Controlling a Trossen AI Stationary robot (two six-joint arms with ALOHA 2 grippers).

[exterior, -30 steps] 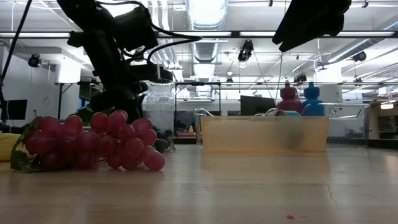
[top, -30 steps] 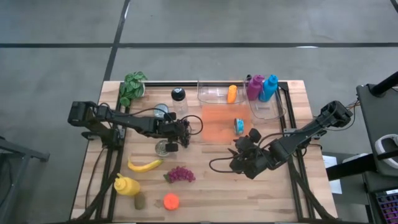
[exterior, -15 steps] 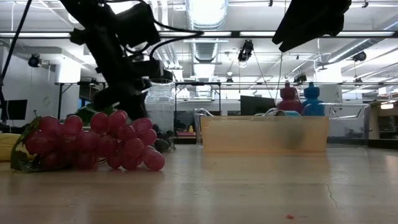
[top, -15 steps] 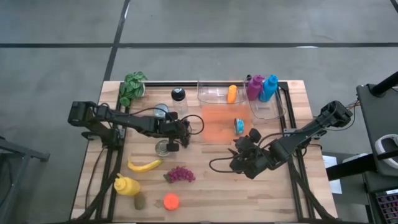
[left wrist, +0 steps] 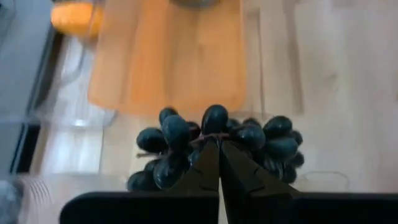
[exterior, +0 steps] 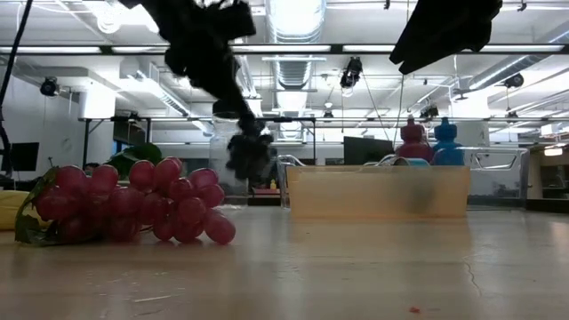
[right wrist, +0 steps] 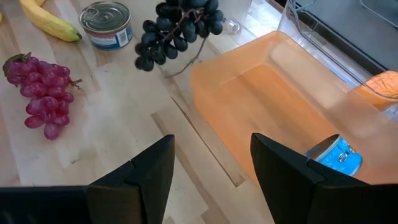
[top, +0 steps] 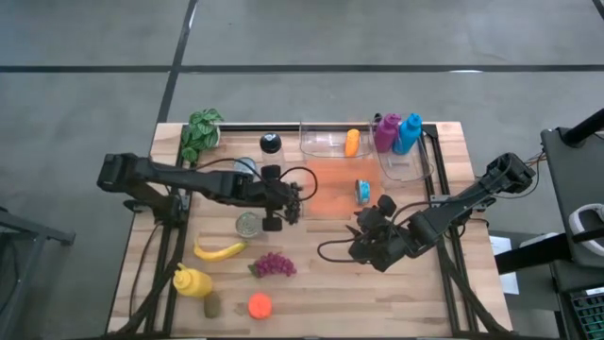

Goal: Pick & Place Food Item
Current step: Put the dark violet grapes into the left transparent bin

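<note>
- The light is bright and even, and it comes from long ceiling lamps [exterior: 293, 18] above the table [top: 311, 283].
- Shadows on the wood are soft and weak.
- The dark grapes [exterior: 249, 156] under the left pincer [left wrist: 219, 163] look blurred in the low view.
- In the left wrist view, the orange tray [left wrist: 168, 56] beyond the pincer is out of focus.

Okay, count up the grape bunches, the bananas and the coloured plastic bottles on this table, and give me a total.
Grape bunches: 2, the dark purple bunch in the left tool and the red bunch
Yellow banana: 1
Plastic bottles: 3, yellow bottle, magenta bottle, blue bottle
Total: 6
</note>
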